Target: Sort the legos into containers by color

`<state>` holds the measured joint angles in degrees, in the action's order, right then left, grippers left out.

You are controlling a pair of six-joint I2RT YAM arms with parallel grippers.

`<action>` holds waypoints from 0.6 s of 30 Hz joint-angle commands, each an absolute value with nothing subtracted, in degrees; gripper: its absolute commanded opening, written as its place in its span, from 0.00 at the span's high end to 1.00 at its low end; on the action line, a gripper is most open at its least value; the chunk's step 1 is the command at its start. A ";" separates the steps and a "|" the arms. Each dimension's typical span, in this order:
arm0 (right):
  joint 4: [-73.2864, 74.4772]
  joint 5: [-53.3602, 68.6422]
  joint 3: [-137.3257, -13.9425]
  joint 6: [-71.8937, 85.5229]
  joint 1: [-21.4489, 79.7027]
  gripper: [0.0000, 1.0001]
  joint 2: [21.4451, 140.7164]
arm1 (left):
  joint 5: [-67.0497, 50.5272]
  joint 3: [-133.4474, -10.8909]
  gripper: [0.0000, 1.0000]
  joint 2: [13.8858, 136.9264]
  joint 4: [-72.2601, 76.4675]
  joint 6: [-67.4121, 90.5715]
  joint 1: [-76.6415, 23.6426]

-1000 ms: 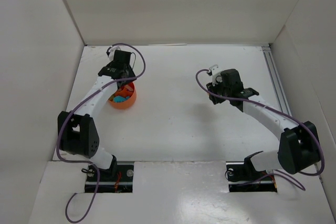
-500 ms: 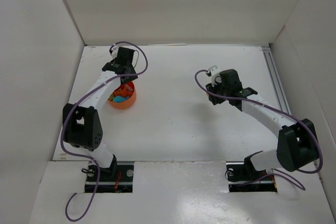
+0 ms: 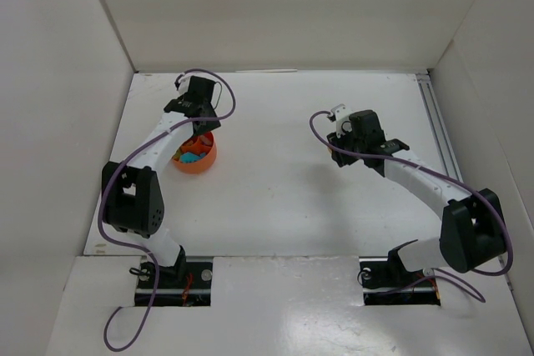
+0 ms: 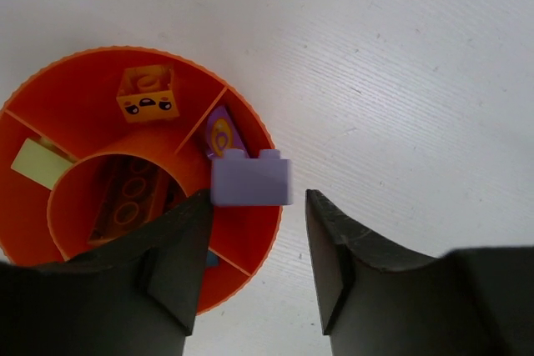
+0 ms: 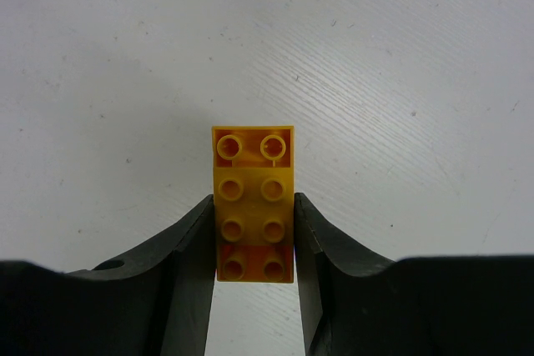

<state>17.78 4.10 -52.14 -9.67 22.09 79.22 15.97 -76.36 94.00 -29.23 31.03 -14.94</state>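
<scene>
Hovering my left end effector (image 4: 257, 206) over the orange bowl (image 4: 150, 54) with its fingers apart, so the purple lego (image 4: 250, 179) goes to the rim wedge that has a purple piece (image 4: 221, 135); it sits free over that wedge, resting or falling I cannot tell. That arm reaches far forward, wrist down. My right end effector (image 5: 254, 231) is clamped on a yellow-orange lego (image 5: 253, 181) above the worktop (image 5: 400, 56), arm bent, probably waiting its turn

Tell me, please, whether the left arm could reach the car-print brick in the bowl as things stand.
Probably yes. The left claw hangs open just over the bowl, and the car-print brick lies uncovered in its own compartment. The dividers beside it might cramp the claw.
</scene>
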 commanded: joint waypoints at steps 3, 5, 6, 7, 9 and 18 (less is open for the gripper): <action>16.79 4.66 -53.70 -10.20 21.71 0.85 78.49 | 16.87 -77.17 0.50 91.24 -30.41 31.29 -15.03; 16.79 4.66 -53.70 -10.20 21.71 0.85 78.49 | 16.87 -76.55 0.49 90.71 -30.41 31.29 -15.03; 16.79 4.66 -53.18 -10.20 21.71 0.85 78.49 | 16.87 -76.03 0.49 90.18 -30.41 31.29 -15.55; 16.79 4.66 -53.17 -10.20 21.71 0.85 78.49 | 16.87 -76.03 0.46 90.18 -30.41 31.29 -15.56; 16.79 5.18 -53.17 -10.20 21.71 0.85 78.49 | 16.87 -76.03 0.46 89.65 -29.89 31.29 -15.56; 15.04 8.17 -53.17 -12.30 22.32 0.85 75.77 | 13.98 -76.03 0.47 85.70 -28.93 30.23 -16.61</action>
